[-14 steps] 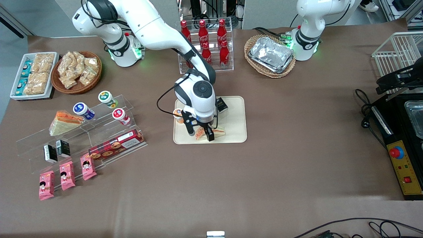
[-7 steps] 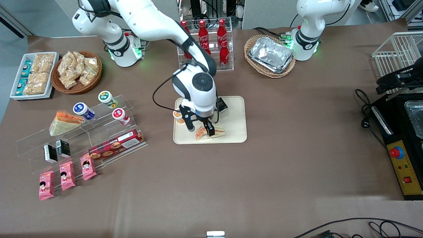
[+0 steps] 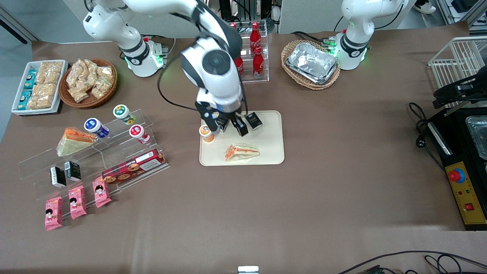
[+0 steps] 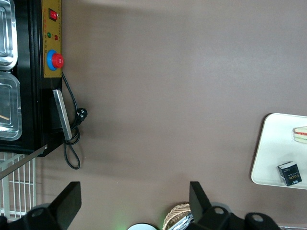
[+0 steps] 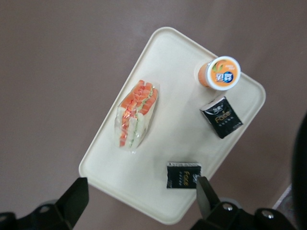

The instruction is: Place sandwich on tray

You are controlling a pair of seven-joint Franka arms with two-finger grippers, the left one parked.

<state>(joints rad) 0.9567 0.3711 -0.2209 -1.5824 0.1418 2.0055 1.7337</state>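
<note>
The sandwich (image 3: 242, 151), a slim plastic-wrapped wedge with orange-red filling, lies flat on the cream tray (image 3: 271, 146), near the tray's edge closest to the front camera. My right gripper (image 3: 227, 128) hangs open and empty above the tray, well clear of the sandwich and farther from the front camera than it. In the right wrist view the sandwich (image 5: 136, 115) rests on the tray (image 5: 165, 146), with the gripper (image 5: 141, 191) open high above. The left wrist view catches the tray's end (image 4: 276, 148) and a sliver of the sandwich (image 4: 301, 135).
An orange-lidded cup (image 3: 206, 132) and a black carton (image 3: 254, 120) share the tray; a second black packet (image 5: 183, 175) shows in the right wrist view. A cola bottle rack (image 3: 255, 49) stands farther back. Acrylic shelves with a bigger sandwich (image 3: 74, 140) lie toward the working arm's end.
The gripper has lifted away from the sandwich and drawn back from the front camera. The sandwich stays lying on the tray.
</note>
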